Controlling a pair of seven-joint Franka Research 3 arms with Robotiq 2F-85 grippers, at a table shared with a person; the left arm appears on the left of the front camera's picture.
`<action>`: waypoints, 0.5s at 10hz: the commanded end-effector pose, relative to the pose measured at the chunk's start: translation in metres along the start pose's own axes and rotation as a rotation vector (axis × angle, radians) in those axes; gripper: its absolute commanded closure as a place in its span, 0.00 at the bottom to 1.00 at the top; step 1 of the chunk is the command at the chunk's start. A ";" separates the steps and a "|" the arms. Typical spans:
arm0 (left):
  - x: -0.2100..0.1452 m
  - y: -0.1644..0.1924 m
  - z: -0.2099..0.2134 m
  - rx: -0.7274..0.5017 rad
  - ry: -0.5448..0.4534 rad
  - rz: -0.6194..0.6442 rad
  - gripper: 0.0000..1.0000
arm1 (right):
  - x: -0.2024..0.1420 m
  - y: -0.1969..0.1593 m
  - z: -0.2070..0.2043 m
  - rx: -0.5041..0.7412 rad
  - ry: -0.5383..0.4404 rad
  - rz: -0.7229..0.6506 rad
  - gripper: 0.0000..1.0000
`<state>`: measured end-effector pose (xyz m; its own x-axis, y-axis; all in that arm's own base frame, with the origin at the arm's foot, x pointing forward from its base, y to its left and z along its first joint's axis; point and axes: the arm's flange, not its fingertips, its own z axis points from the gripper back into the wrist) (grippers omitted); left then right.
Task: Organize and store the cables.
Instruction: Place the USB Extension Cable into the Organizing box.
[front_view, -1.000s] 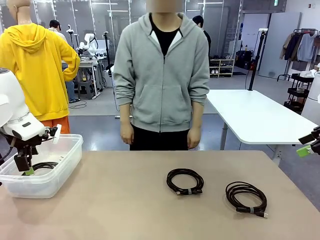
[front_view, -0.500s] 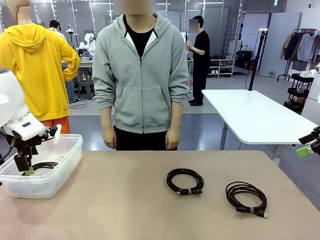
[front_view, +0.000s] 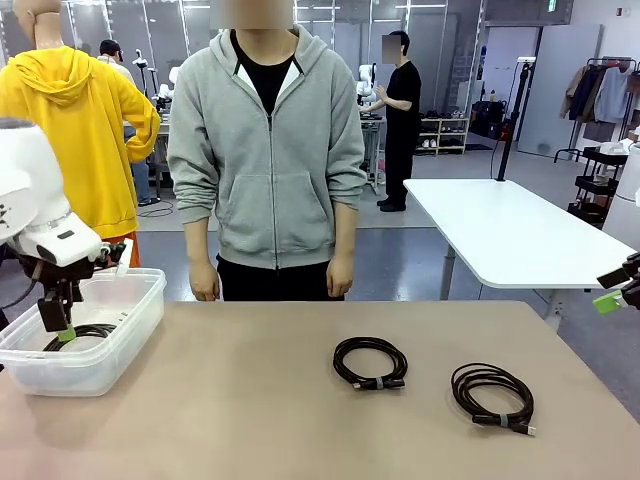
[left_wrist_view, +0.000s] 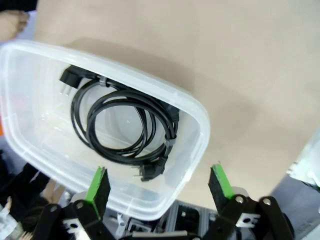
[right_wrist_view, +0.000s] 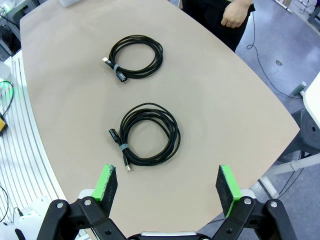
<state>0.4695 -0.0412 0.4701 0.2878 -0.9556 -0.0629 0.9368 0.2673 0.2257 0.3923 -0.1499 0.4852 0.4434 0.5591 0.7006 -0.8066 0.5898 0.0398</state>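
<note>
Rising from bin (front_view: 118, 348), left claw (front_view: 58, 328) empty, person (front_view: 268, 170) shifted left

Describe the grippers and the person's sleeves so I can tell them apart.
Left gripper and right gripper match: black linkage fingers with silver pivot bolts, tipped with bright green pads. The left arm has a glossy white rounded shell. The person wears a grey zip hoodie with long sleeves, over a black top.

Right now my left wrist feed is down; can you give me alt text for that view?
Two coiled black cables lie inside a clear plastic bin on the tan table. The left gripper, jaws open and empty, hangs above one edge of the bin.
</note>
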 end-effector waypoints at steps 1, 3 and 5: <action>-0.005 -0.009 0.032 -0.025 -0.059 0.020 0.00 | 0.002 0.001 0.001 0.002 -0.009 -0.006 0.00; -0.002 -0.028 0.052 -0.046 -0.102 0.009 0.00 | 0.002 0.001 0.001 0.002 -0.009 -0.006 0.00; 0.008 -0.040 0.064 -0.061 -0.162 0.014 0.00 | 0.002 0.001 0.001 0.002 -0.009 -0.006 0.00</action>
<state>0.4290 -0.0658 0.5247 0.2812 -0.9580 0.0570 0.9390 0.2869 0.1894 0.3924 -0.1498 0.4853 0.4432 0.5593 0.7005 -0.8067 0.5896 0.0397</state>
